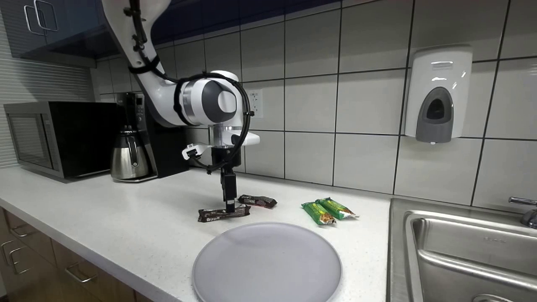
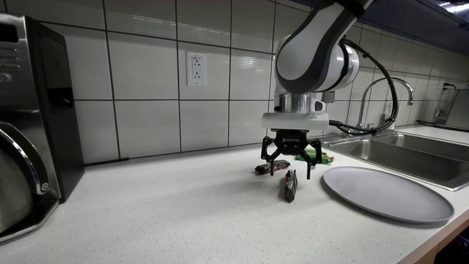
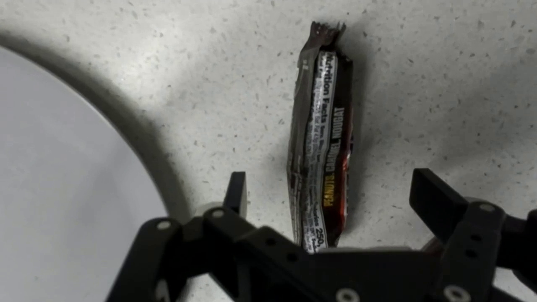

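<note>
Tool [image 2: 290, 176] spread wide, gripping nothing. Bar [image 3: 323, 147] on surface [image 3: 230, 105], between fingers [image 3: 436, 205], gap each side. Plate [image 3: 63, 167] just beyond one finger. Arm [image 1: 161, 102] bent above, tool pointing straight down.

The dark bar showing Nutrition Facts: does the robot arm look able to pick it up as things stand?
Probably yes: the gripper is open, and in the wrist view the dark bar shows between its fingers, with the plate outside that gap.

wrist view: close, downward | exterior views: farther, facing tiled wall [image 1: 310, 105] | shared: bar [image 3: 321, 147]
</note>
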You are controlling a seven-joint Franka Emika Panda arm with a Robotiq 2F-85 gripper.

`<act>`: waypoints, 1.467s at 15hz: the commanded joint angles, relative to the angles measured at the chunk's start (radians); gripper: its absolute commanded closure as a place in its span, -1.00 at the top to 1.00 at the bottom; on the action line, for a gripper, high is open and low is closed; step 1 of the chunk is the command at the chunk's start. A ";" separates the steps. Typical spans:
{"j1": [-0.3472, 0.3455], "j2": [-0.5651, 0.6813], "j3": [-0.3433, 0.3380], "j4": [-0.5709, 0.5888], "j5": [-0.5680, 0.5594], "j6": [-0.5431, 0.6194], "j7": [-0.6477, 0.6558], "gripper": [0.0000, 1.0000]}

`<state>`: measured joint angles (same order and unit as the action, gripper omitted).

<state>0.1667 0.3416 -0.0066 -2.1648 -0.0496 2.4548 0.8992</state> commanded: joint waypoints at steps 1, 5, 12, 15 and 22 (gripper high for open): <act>0.006 0.015 -0.005 0.005 0.008 0.012 0.002 1.00; 0.004 0.024 -0.006 0.003 0.014 0.015 -0.006 1.00; 0.000 0.029 -0.009 0.004 0.019 0.012 -0.014 -0.13; 0.001 0.021 -0.011 0.007 0.017 0.011 -0.013 -0.57; 0.000 -0.036 -0.016 -0.019 0.018 0.012 -0.005 -0.87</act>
<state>0.1668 0.3631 -0.0168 -2.1609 -0.0455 2.4704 0.8987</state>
